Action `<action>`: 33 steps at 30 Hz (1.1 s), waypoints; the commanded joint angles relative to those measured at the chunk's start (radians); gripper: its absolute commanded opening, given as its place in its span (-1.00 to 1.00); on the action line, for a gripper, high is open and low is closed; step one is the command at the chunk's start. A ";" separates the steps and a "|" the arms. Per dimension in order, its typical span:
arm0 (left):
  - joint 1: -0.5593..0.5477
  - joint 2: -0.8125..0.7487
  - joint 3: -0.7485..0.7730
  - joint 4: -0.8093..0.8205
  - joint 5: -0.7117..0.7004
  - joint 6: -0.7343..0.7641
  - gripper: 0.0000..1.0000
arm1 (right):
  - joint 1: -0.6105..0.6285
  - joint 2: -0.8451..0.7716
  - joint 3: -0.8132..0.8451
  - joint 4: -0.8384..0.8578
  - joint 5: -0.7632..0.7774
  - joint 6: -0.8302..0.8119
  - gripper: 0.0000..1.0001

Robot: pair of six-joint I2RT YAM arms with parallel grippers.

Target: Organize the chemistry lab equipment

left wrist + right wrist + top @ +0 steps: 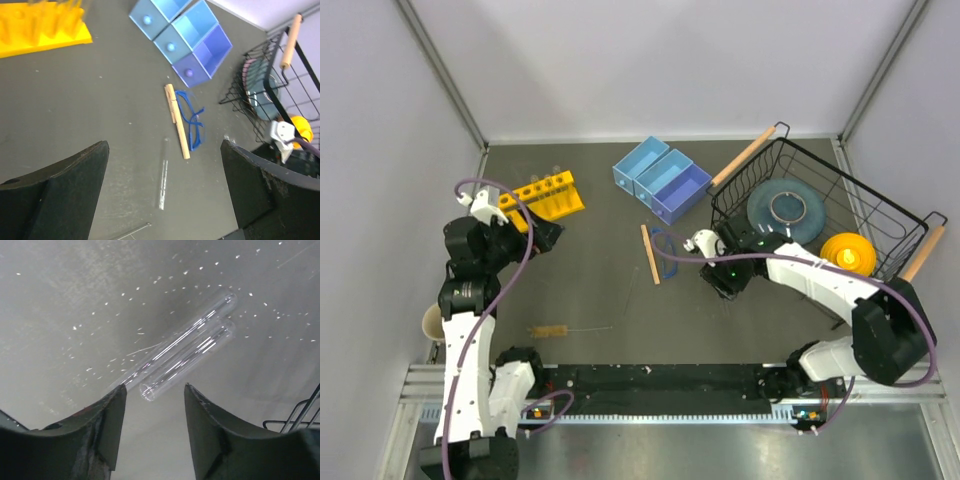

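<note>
Dark fingers (100,430) of the right tool (154,388) fill the bottom of its wrist view. They stand part-way apart with nothing pinched between them. Two glass tubes (185,347) lie on the bench (75,300) side by side, touching along their length. Their near ends reach into the gap between the fingertips, and both tubes slant away up and to the right. The left tube passes just beside the left fingertip; whether they touch I cannot tell. The right tube is clear of the right fingertip.

Seen from above, this tool hangs low at the near left corner of the black wire basket (880,215), which holds a grey-blue plate (785,210) and a yellow bowl (848,253). Just left of the tool lie the blue-framed safety glasses (665,255), with the wooden stick (650,254) close against their left side. One lone tube (162,180) lies apart from the stick's near end. The wire-handled brush (555,329) lies near the front of the bench, toward the left arm.

The left tool (165,145) is released, its fingers spread wide. It is held high beside the yellow rack (548,195), well apart from the tubes, glasses, stick and brush. Blue drawer boxes (662,178) sit at the back.
</note>
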 commanded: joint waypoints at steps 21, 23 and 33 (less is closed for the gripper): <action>0.003 -0.081 -0.160 0.137 0.200 -0.054 0.98 | -0.041 0.126 0.013 0.039 -0.001 0.080 -0.20; 0.004 -0.082 -0.163 0.137 0.206 -0.056 0.98 | -0.043 0.132 0.017 0.035 -0.010 0.080 -0.21; 0.004 -0.065 -0.183 0.207 0.289 -0.142 0.98 | -0.041 0.188 0.037 0.019 -0.040 0.074 -0.24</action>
